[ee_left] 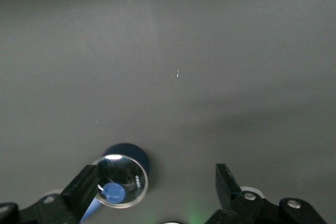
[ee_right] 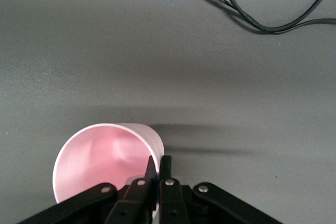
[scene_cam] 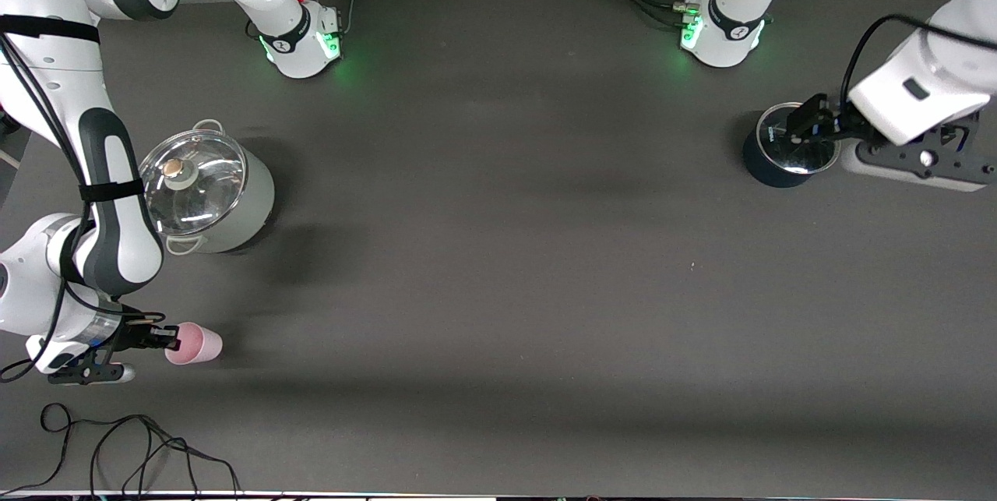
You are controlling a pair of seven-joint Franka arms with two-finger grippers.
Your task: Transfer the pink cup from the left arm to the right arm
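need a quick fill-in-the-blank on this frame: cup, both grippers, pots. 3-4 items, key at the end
1. The right gripper jaws are pinched on the rim wall of the ____ cup.
2. The left gripper hangs with jaws ____ over the small dark blue pot.
3. The large steel pot wears a glass ____ with a round knob.
4. The cup is ____ to the front camera than the steel pot.

Missing words: pink; open; lid; nearer

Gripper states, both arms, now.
Left gripper: open, holding nothing, over the dark blue pot.
Right gripper: shut on the pink cup, pinching its rim.
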